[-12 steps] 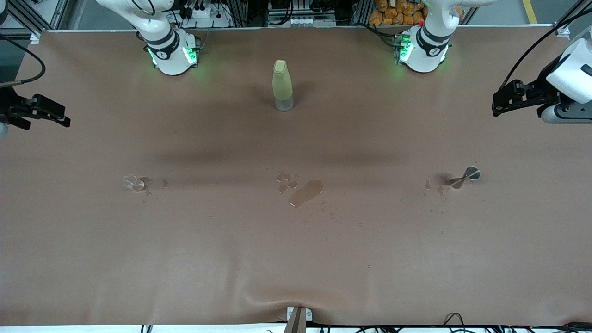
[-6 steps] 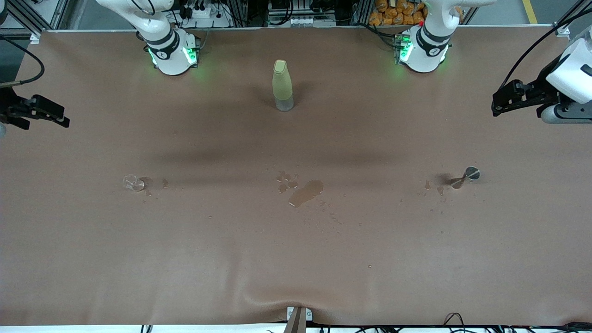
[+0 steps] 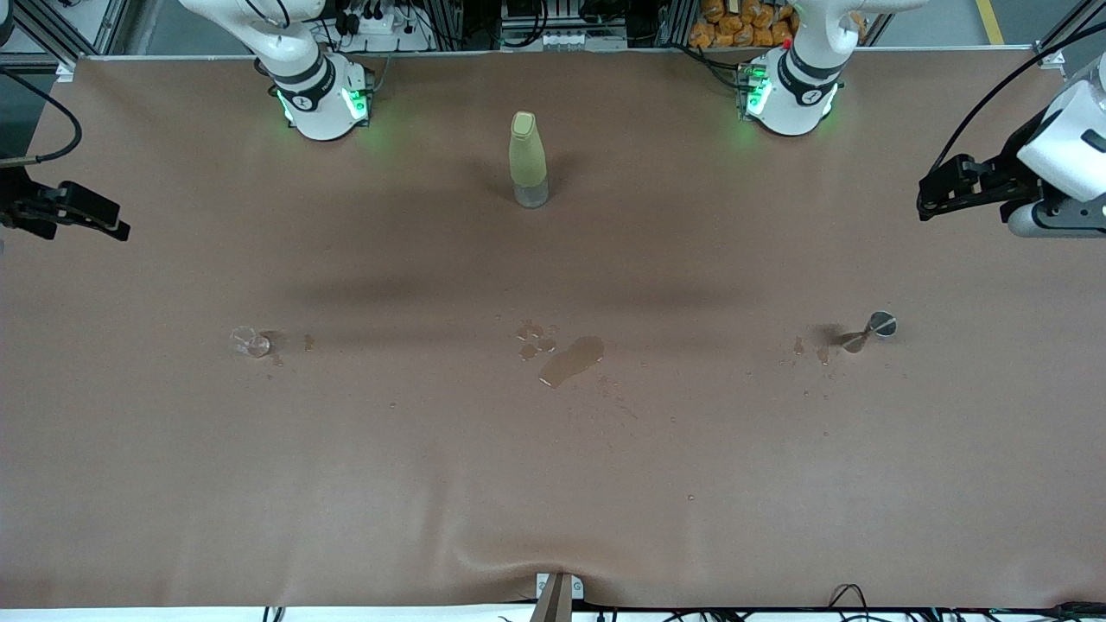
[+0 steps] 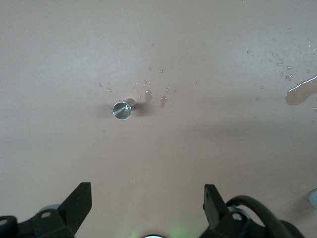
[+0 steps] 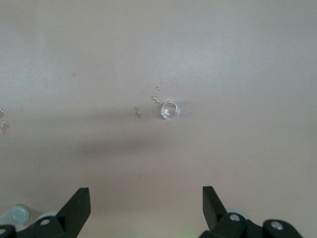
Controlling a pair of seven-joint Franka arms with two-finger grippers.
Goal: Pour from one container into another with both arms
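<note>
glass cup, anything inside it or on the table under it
The glass cup stands upright on the brown table cover and looks empty, though a thin film of liquid cannot be ruled out. Small wet drops lie beside it. Nothing shows underneath but the cover.

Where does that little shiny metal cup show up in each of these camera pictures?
Front view: the metal cup stands on the table toward the left arm's end, beside small wet spots.
Left wrist view: the metal cup seen from above, rim up, next to those spots.
Right wrist view: not in it; only the glass cup and part of a bottle show.
Shared landmark: the puddle at mid-table, also at the left wrist picture's edge.
</note>
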